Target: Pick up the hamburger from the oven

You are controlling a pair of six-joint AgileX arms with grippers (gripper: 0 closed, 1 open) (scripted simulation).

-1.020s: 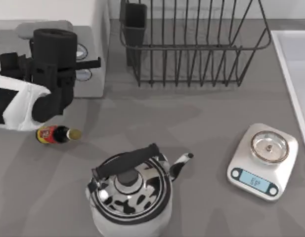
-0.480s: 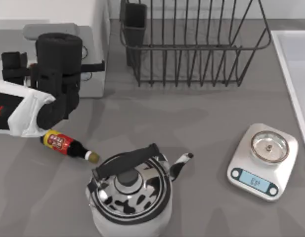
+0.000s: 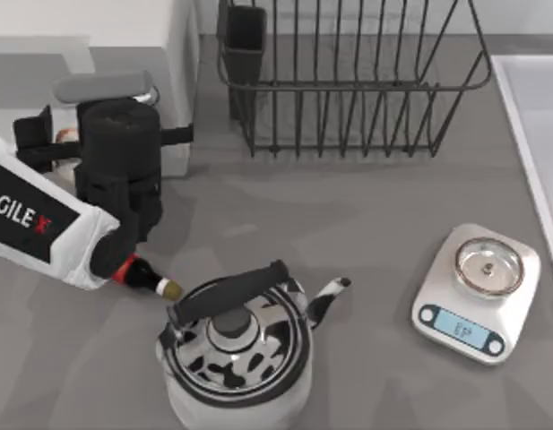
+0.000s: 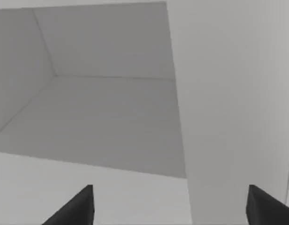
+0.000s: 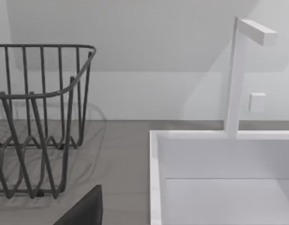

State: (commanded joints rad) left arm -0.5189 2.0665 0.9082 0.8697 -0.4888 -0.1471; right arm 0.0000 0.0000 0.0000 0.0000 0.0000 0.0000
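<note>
The oven (image 3: 168, 36) is the white box at the table's back left. Its grey-white cavity (image 4: 111, 117) lies straight ahead in the left wrist view. My left arm (image 3: 119, 170) hangs in front of the oven's face and covers its knobs. My left gripper (image 4: 174, 211) holds the hamburger, its two dark fingertips (image 4: 81, 208) wide apart at the cavity's mouth. A small tan and orange-red patch (image 3: 68, 136) peeks out beside the wrist and looks like the hamburger, mostly hidden. One dark finger (image 5: 85, 208) of my parked right gripper points toward the sink.
A dark bottle (image 3: 151, 280) with a yellow cap lies half under my left arm, close to the black-and-white kettle (image 3: 236, 349). A wire dish rack (image 3: 348, 81) stands at the back. The white scale (image 3: 478, 296) sits front right, and the sink (image 3: 536, 134) at the right edge.
My left arm has drawn back from the oven toward the table's front and swung slightly right. The bottle has shifted right toward the kettle.
</note>
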